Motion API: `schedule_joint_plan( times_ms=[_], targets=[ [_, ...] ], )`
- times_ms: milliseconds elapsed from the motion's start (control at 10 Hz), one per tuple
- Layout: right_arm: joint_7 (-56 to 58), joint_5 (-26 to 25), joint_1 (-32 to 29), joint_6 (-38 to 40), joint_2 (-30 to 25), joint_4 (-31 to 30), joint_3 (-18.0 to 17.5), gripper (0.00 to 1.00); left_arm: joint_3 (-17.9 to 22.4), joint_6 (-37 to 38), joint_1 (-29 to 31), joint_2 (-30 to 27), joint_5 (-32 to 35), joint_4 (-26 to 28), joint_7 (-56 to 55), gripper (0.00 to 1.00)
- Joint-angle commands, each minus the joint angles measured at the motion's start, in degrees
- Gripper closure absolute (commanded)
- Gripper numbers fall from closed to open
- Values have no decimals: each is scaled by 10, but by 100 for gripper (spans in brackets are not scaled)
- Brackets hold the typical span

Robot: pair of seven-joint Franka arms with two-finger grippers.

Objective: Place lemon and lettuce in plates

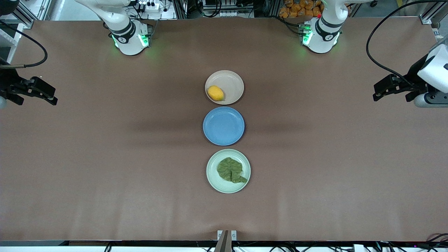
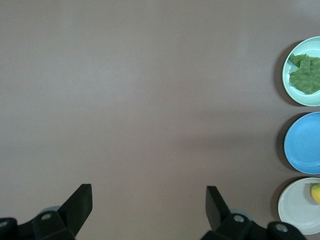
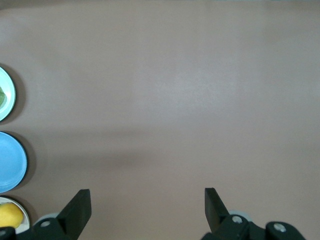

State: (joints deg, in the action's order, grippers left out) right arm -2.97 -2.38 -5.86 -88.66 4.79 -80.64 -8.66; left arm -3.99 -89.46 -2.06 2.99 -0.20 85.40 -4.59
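The yellow-orange lemon (image 1: 215, 93) lies in the beige-pink plate (image 1: 231, 82), the plate farthest from the front camera. The wrinkly green lettuce (image 1: 230, 170) lies in the mint green plate (image 1: 245, 162), the nearest one. My left gripper (image 1: 392, 94) is open and empty over bare table at the left arm's end. My right gripper (image 1: 36, 99) is open and empty over bare table at the right arm's end. The left wrist view shows its open gripper (image 2: 148, 200), the lettuce (image 2: 306, 74) and the lemon (image 2: 316, 193). The right wrist view shows its open gripper (image 3: 147, 202) and the lemon (image 3: 10, 216).
An empty blue plate (image 1: 223, 126) sits between the two other plates in a row down the table's middle. It also shows in the left wrist view (image 2: 304, 143) and the right wrist view (image 3: 11, 161). Brown table cover (image 1: 105, 157) spreads on both sides.
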Motion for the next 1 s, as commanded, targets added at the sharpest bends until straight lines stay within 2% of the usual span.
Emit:
schedule_joint_plan(
  times_ms=[0, 100, 200, 900],
  targets=[
    [7, 11, 25, -6, -19, -17, 28, 0, -6, 0, 6, -21, 16, 22, 11, 0],
    [8, 11, 50, -7, -18, -17, 55, 0, -6, -2, 6, -21, 16, 22, 11, 0],
    [8, 11, 57, -7, -18, -17, 64, 0, -6, -3, 6, -21, 16, 21, 11, 0],
    [22, 11, 52, -5, -17, -17, 63, 0, -7, -2, 6, -16, 15, 16, 11, 0]
  ],
)
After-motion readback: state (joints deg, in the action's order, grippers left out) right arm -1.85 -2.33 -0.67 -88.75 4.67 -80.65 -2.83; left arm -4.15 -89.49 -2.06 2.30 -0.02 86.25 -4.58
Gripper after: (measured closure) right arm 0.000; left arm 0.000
